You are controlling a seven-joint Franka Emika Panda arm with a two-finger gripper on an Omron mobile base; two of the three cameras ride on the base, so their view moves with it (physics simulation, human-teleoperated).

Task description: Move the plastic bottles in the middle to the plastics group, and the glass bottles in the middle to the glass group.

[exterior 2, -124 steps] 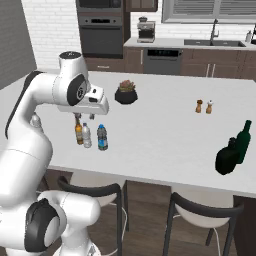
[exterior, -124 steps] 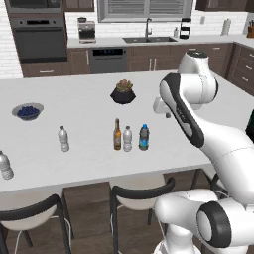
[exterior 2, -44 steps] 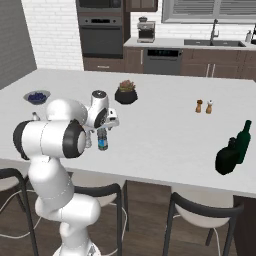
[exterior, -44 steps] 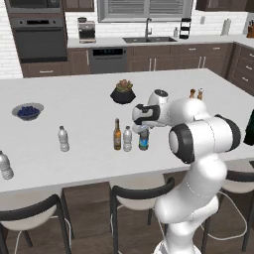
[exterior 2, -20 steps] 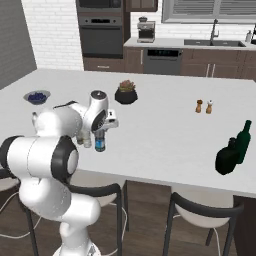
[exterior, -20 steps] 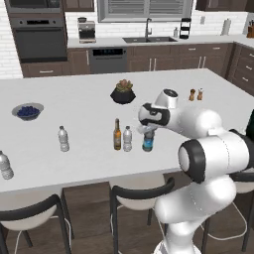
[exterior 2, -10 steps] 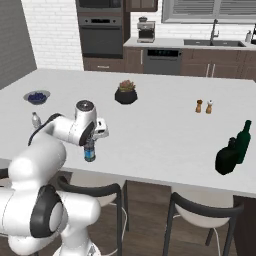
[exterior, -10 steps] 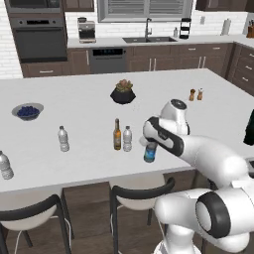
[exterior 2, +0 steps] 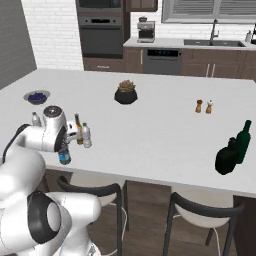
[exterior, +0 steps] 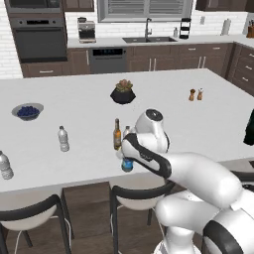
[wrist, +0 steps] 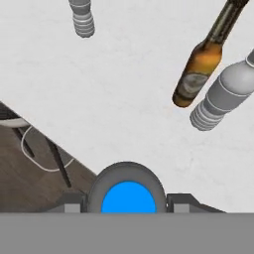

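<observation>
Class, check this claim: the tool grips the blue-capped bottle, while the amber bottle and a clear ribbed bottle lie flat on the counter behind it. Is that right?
One detail is wrong. The amber bottle and the clear ribbed bottle stand upright, not flat, as both base views show. The rest holds: the tool grips the blue-capped bottle, seen in the hand view.

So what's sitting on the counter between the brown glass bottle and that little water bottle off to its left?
Nothing: bare countertop separates the amber bottle from the water bottle, seen in the left base view.

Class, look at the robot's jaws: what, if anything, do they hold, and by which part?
The gripper holds the blue-capped bottle, with the jaws closed on either side of it just below the cap, as the hand view shows.
</observation>
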